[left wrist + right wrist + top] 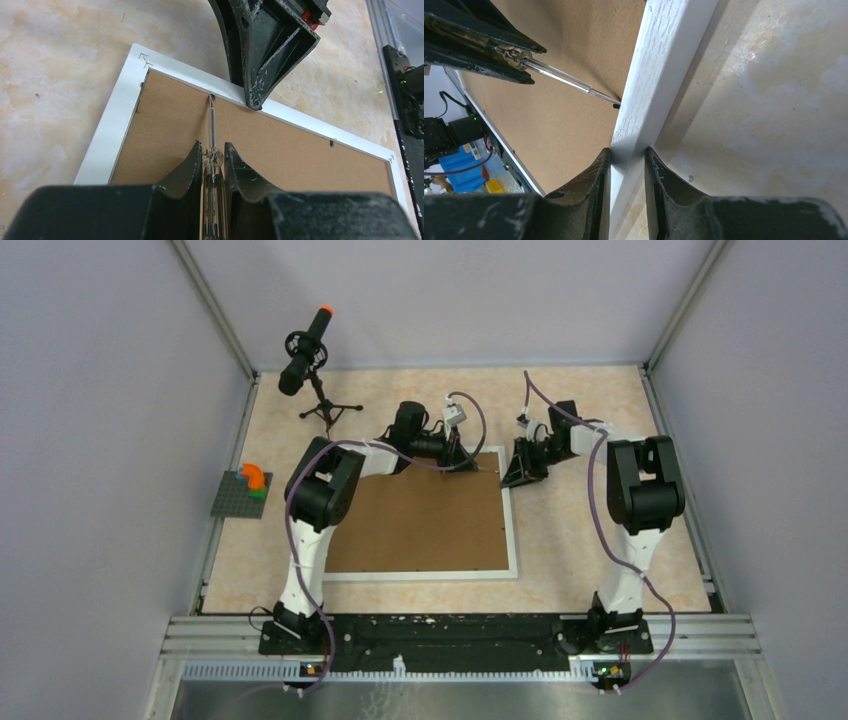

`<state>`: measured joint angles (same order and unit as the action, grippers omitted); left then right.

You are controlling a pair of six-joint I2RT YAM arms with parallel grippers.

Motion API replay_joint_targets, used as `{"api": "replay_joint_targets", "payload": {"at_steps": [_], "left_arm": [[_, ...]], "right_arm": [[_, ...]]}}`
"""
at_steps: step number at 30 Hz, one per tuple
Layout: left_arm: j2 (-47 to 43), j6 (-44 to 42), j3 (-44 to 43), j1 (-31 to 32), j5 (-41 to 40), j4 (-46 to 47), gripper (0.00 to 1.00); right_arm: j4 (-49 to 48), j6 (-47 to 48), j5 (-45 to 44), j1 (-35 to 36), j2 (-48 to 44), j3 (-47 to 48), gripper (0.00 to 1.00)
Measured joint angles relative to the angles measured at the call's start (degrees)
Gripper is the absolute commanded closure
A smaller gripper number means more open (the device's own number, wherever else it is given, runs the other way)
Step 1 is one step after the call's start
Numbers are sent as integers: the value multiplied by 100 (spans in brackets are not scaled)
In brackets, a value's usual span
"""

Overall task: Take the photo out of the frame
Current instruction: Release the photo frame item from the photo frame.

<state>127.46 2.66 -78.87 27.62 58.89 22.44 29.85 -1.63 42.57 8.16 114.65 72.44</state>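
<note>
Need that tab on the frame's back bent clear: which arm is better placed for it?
Left. The left gripper holds the screwdriver, tip at the tab; the right gripper just clamps the frame rim.

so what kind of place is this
Probably a robot lab test cell: grey panels wall in the table, a left arm and right arm are bolted at its near edge, a tripod holds a black device.
</note>
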Motion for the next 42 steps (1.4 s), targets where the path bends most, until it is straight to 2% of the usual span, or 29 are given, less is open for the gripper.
{"api": "replay_joint_targets", "payload": {"at_steps": [10, 26, 31, 35, 38, 42], "left_arm": [[-372, -640, -98, 254, -634, -914, 100], [-597, -1172, -426, 568, -1233, -1523, 100], [-603, -1552, -745, 1058, -1419, -1019, 100], [-612, -1460, -776, 1550, -841, -1196, 100], [-610, -1364, -769, 1812, -616, -1353, 100], [-621, -855, -614, 1617, -614, -1086, 100]], "right_arm": [[-7, -181, -44, 2, 2, 0, 94], [15, -225, -79, 2, 2, 11, 95], [31, -278, -42, 22, 22, 13, 95], [-101, -332, 15, 101, 74, 50, 95], [-101, -343, 31, 107, 94, 74, 92], [-87, -330, 48, 76, 94, 79, 81]]}}
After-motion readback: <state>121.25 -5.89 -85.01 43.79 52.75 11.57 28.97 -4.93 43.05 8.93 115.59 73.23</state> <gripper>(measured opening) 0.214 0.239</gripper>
